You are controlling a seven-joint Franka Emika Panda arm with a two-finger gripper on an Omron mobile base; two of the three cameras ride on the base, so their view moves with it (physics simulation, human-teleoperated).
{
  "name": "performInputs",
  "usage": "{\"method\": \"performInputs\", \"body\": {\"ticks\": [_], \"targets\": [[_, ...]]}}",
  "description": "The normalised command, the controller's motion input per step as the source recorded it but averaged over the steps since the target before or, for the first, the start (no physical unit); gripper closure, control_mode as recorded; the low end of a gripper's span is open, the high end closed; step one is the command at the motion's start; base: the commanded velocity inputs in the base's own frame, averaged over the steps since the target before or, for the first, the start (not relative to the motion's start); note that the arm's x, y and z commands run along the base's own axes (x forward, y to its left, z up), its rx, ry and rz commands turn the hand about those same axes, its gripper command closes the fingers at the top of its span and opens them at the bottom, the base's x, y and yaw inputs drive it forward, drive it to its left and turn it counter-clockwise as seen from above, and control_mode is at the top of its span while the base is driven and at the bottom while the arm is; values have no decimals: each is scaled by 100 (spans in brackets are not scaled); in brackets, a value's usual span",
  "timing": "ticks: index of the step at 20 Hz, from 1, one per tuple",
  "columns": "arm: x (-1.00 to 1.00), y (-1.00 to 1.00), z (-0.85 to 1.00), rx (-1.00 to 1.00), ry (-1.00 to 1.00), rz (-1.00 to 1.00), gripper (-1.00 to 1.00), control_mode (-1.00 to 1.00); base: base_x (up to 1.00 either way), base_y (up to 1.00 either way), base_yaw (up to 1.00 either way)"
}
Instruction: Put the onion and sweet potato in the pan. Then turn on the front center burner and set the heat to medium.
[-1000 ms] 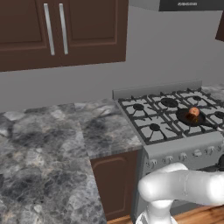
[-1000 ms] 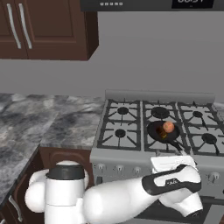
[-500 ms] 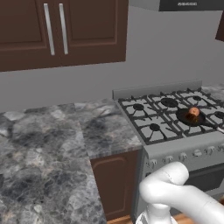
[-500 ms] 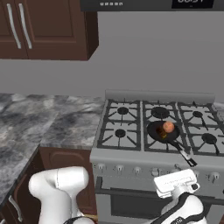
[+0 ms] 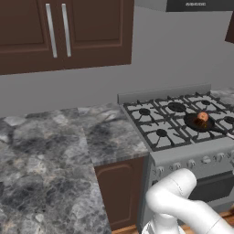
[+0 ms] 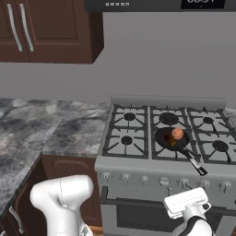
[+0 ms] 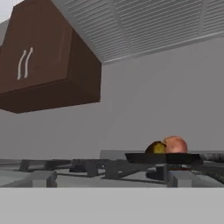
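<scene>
The pan [image 6: 171,138] sits on the front center burner [image 6: 168,140] of the steel range [image 6: 138,163], its long handle [image 6: 193,161] reaching forward and to the right past the range's front lip. The onion [image 6: 177,133] lies inside it, toward the right, and in the hand view a darker, yellowish-brown lump beside the onion [image 7: 175,144] reads as the sweet potato [image 7: 155,148], so both vegetables look to be in the pan [image 7: 164,157] already and what remains is the burner knob. The robot's hand [image 6: 186,203] hangs low in front of the oven door, below the row of knobs [image 6: 163,180]; the claw's fingertips are visible in the hand view, and the jaws stand wide apart and hold nothing. The risks from here lie in the climb toward the knobs. The handle overhangs just above the hand, so a careless rise could knock it, swing the pan off the burner or tip the vegetables out. The knobs look alike and sit close together, so the claw could settle on a neighbour and light a side burner. Wide jaws may also slip on a small knob, or turn it past medium. The marbled countertop [image 5: 55,151] to the left plays no part.
</scene>
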Motion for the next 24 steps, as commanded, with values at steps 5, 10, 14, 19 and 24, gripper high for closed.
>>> {"method": "performInputs", "body": {"ticks": [5, 10, 14, 19, 24], "targets": [[18, -2, -22, -1, 1, -21, -100, -100, 0, 0, 0], [23, 0, 0, -3, 7, -16, -100, -100, 0, 0, 0], [31, 0, -6, -4, 10, -4, -100, -100, 0, 0, 0], [31, -2, -40, -2, 2, -2, -100, -100, 0, 0, 0], [5, -28, -30, 0, 0, -8, -100, -100, 0, 0, 0]]}}
